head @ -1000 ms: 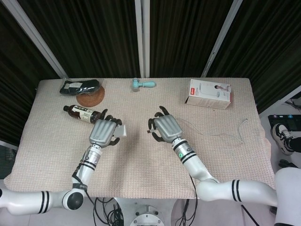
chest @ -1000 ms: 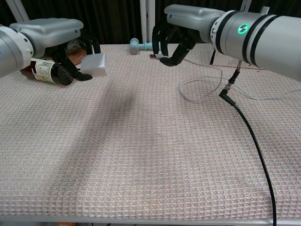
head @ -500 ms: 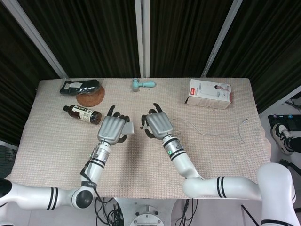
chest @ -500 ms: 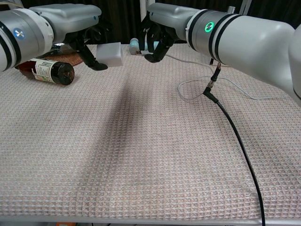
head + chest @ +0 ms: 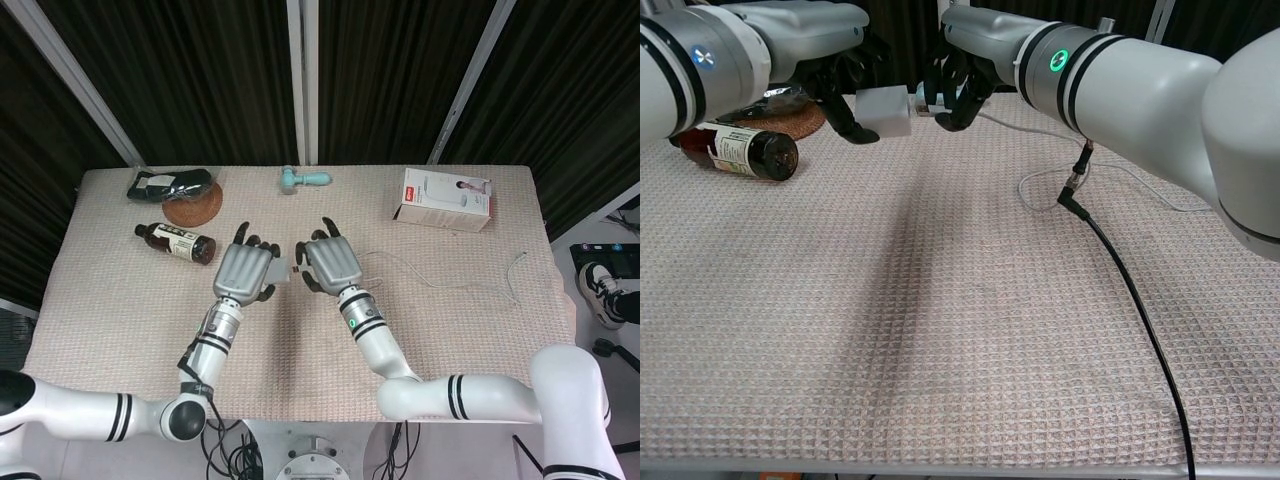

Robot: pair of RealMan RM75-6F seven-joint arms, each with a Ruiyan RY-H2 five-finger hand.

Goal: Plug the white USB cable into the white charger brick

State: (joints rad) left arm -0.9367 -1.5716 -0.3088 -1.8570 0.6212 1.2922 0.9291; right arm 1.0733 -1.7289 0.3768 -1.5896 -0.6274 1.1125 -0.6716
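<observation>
Left hand (image 5: 845, 85) grips the white charger brick (image 5: 886, 110). Right hand (image 5: 958, 80), just beside it, pinches the white USB cable (image 5: 1040, 180) plug just short of the brick's face.

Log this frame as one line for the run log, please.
phase: aligning plug | left hand: holds white charger brick | right hand: holds white USB cable plug just short of brick | insertion: not yet

Charger brick (image 5: 887, 110) in left hand (image 5: 243, 274), just left of cable plug (image 5: 927, 106) in right hand (image 5: 331, 264); bottle (image 5: 176, 241) left, box (image 5: 446, 199) far right on counter (image 5: 480, 340).
</observation>
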